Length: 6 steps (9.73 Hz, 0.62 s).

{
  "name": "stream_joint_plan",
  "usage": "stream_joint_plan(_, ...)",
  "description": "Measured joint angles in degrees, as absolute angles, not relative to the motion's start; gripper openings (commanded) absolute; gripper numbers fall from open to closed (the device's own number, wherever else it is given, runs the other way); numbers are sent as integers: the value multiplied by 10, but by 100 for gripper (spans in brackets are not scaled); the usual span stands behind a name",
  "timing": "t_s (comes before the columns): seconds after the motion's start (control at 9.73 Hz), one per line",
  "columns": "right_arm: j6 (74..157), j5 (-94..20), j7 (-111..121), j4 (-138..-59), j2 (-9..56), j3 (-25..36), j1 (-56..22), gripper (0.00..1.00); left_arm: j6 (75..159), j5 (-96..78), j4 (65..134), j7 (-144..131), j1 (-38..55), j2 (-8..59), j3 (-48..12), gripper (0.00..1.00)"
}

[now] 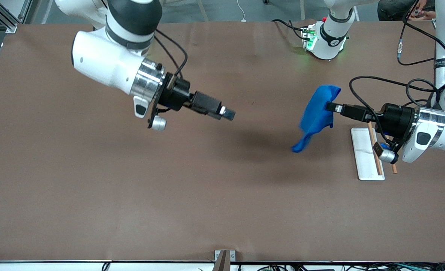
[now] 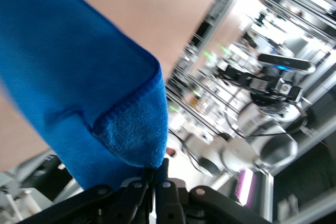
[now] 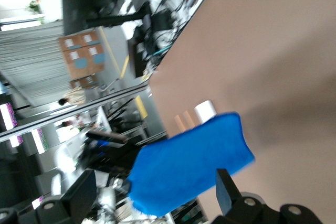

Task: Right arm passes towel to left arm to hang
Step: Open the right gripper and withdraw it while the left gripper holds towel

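Front view | towel (image 1: 317,114): hanging in air, pinched in closed left gripper (image 1: 328,106) near left arm's end of bench, beside white stand (image 1: 366,158) | right gripper (image 1: 228,113): open, empty, over bench middle

The front view looks steeply down from high across the brown table (image 1: 132,195), facing the robots, whose bases sit toward 12 o'clock. It takes in nearly the whole tabletop from well back. The left wrist view rides on the left arm and looks along its fingers (image 2: 137,190), very close to the blue towel (image 2: 79,103), which fills much of it. The right wrist view looks out past its own fingers (image 3: 227,187) toward the same towel (image 3: 189,163), farther off. All three share the towel (image 1: 316,113) and the tabletop.
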<state>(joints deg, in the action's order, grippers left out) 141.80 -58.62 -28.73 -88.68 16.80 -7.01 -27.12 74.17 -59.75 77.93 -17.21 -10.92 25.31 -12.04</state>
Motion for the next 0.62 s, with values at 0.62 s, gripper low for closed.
stream_joint_plan(0.62,1291,-207,-287,-922,147,-66,-162,100,793,-285,765,-181,-79,243,-128,0)
